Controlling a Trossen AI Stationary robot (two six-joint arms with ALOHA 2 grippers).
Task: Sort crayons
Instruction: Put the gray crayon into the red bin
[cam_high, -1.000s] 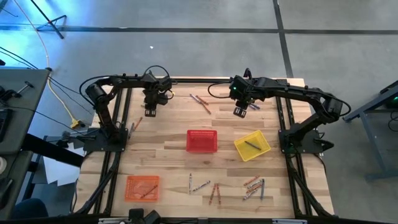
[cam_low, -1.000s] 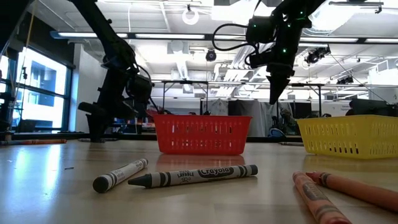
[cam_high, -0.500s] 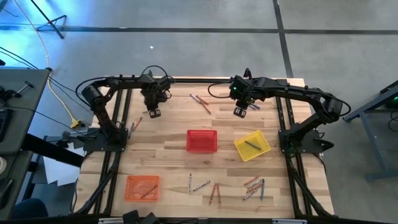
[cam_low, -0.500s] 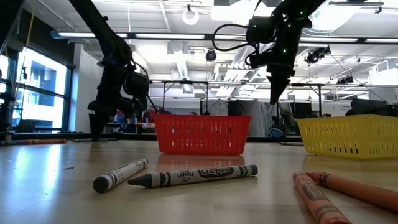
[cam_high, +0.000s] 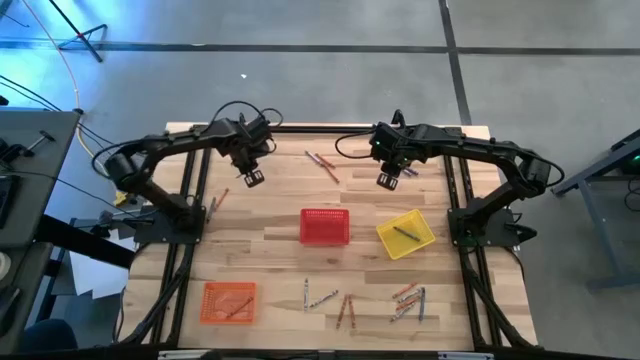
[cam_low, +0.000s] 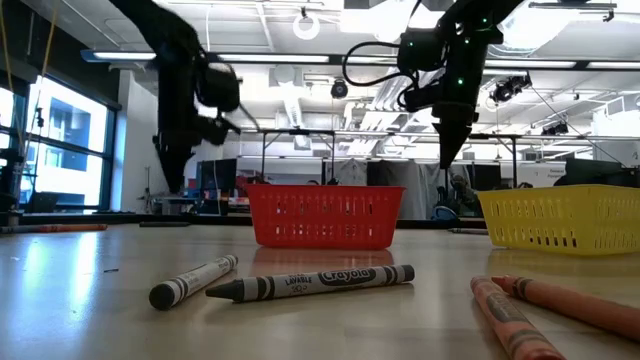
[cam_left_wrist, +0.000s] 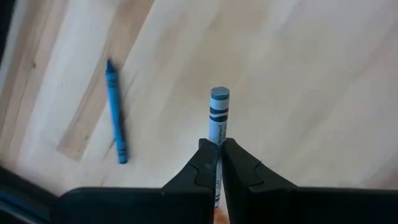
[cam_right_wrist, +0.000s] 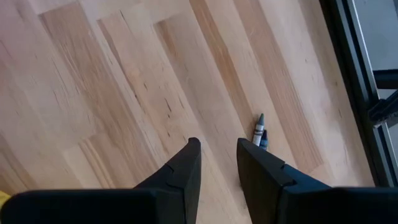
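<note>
My left gripper (cam_high: 252, 178) hangs over the table's far left part, shut on a grey-blue crayon (cam_left_wrist: 219, 115) whose flat end sticks out past the fingertips. A blue crayon (cam_left_wrist: 115, 112) lies flat on the wood below it. My right gripper (cam_high: 385, 180) waits open above the far right part, nothing between its fingers (cam_right_wrist: 217, 163); two crayons (cam_right_wrist: 260, 132) lie on the table beyond them. More crayons lie near the front edge (cam_high: 345, 308) (cam_high: 408, 300) and at the far middle (cam_high: 321, 164). My left gripper pinches the grey-blue crayon between its two fingers (cam_left_wrist: 205, 163) on the wrapper (cam_left_wrist: 216, 138), some way back from the flat end (cam_left_wrist: 219, 95). The fingers point down and lie across the crayon. The crayon sticks out to the side of the fingertips, about level, clear of the table.
A red basket (cam_high: 325, 226) stands mid-table. To its right is a yellow basket (cam_high: 405, 234) with a crayon in it. An orange basket (cam_high: 229, 301) with a crayon sits at the front left. Wood with some crayons on it lies between the baskets and the far edge.
My left gripper has shut on the grey-blue crayon, risen from the table and rolled about its own line, drifting a little toward the table's right. The crayon has come up clear of the wood with it.
</note>
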